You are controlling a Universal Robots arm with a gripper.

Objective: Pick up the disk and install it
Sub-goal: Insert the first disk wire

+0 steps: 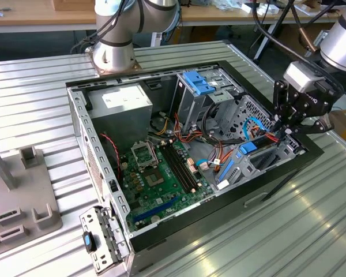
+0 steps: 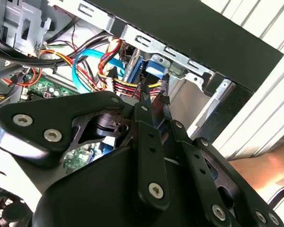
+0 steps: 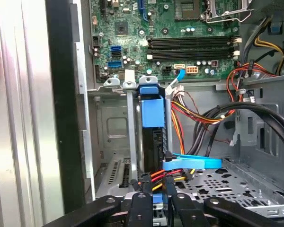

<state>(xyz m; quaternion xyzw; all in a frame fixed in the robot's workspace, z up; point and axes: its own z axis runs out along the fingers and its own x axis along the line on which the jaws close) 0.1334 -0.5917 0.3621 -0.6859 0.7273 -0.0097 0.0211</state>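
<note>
The disk, dark with bright blue rails and a blue end tab, stands on edge in a metal bay slot at the corner of the open computer case, on the exterior view's right. My gripper sits at the disk's near end, its black fingers close together on either side of a small blue part of it. In the exterior view the gripper hangs over the bay, just above the disk. The second wrist view shows the fingertips pointing at the disk's blue end.
Red, yellow and orange wires and a flat blue cable crowd the bay beside the disk. The green motherboard, power supply and a light-blue latch plate fill the case. A grey fixture sits on the exterior view's left.
</note>
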